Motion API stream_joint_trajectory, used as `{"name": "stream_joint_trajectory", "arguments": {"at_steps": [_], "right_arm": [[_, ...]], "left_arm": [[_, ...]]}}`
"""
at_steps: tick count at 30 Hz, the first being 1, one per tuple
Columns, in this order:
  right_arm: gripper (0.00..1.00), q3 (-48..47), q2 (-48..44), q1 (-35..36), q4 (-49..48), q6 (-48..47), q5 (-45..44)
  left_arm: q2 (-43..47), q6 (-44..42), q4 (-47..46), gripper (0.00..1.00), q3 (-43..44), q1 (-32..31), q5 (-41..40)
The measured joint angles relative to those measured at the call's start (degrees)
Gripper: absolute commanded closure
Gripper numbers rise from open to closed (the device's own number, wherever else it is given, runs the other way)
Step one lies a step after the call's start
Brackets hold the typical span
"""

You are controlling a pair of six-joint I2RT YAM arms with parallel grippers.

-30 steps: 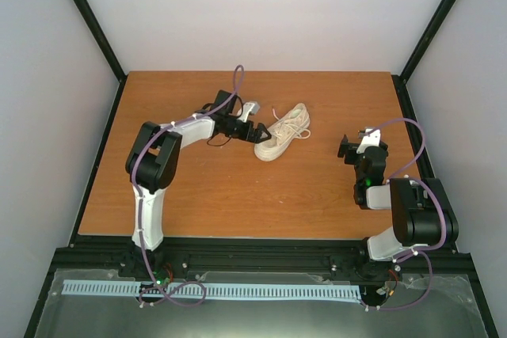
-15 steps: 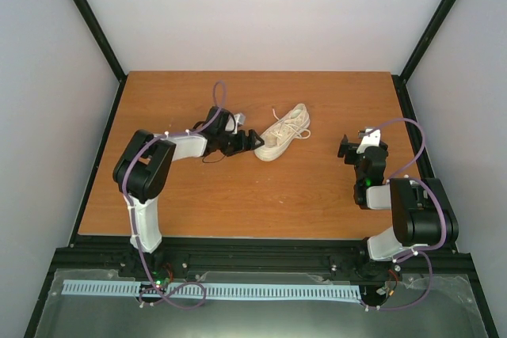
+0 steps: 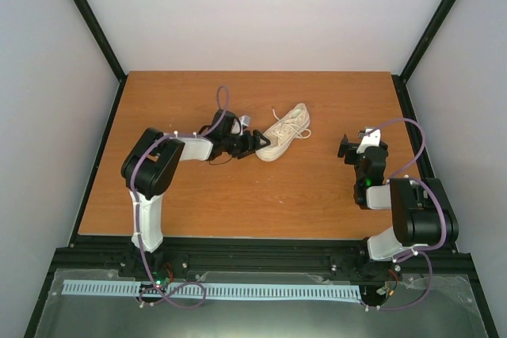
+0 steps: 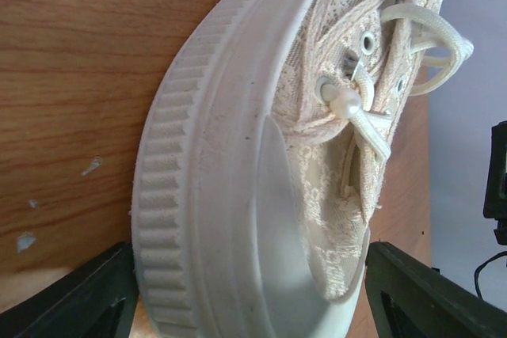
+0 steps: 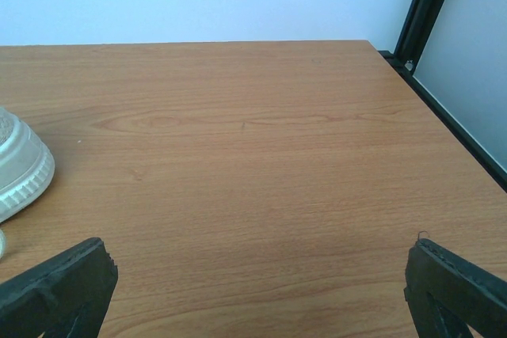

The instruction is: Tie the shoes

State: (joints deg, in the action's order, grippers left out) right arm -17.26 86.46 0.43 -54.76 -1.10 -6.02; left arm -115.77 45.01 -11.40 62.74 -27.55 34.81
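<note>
The cream low-top shoe (image 3: 283,132) lies on the wooden table (image 3: 198,187), toe toward my left gripper, and its thin white laces (image 4: 372,128) are loose. My left gripper (image 3: 257,142) lies low and straddles the toe. In the left wrist view the ribbed sole (image 4: 198,219) fills the gap, and both fingers (image 4: 79,302) press against its sides. My right gripper (image 3: 356,146) is open and empty, well to the right of the shoe. In the right wrist view only the shoe's heel (image 5: 20,168) shows, at the left edge.
Black frame posts (image 3: 432,29) and grey walls enclose the table on three sides. The table's right edge (image 5: 444,108) runs beside the right gripper. Purple cables (image 3: 222,104) loop off both arms.
My left arm has swung in and lowered, and its gripper has moved onto the shoe's toe. The shoe has hardly shifted. The right arm has not moved.
</note>
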Motion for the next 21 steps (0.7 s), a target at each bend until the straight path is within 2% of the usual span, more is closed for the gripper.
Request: {"name": "stream_joint_trajectory", "arguments": {"at_steps": [3,7,12,14,18,21], "right_arm": [[0.0,-0.24,-0.17,0.0,0.81,-0.02,-0.26],[0.0,-2.45,-4.94,0.28,7.45,0.0,-0.94],[0.0,-1.44,-23.52,1.03,14.36,2.32,-0.83],[0.0,-5.4,-29.79,1.09,22.56,5.49,-0.61],[0.0,-14.32,-33.11,1.05,31.91,9.16,8.31],[0.0,-19.63,-30.95,1.14,38.86,9.75,16.46]], "left_arm": [[-0.57,1.75,-1.03,0.3,0.0,0.0,-0.13],[-2.23,3.69,-3.23,0.41,0.48,0.0,0.0],[-3.26,1.99,-1.27,0.47,2.71,-0.11,-1.95],[-3.26,0.02,0.09,0.51,3.3,-0.2,-2.4],[-3.26,-5.29,2.14,0.55,3.85,-0.22,-2.21],[-2.62,-11.15,3.74,0.57,3.69,-0.22,-1.9]]}}
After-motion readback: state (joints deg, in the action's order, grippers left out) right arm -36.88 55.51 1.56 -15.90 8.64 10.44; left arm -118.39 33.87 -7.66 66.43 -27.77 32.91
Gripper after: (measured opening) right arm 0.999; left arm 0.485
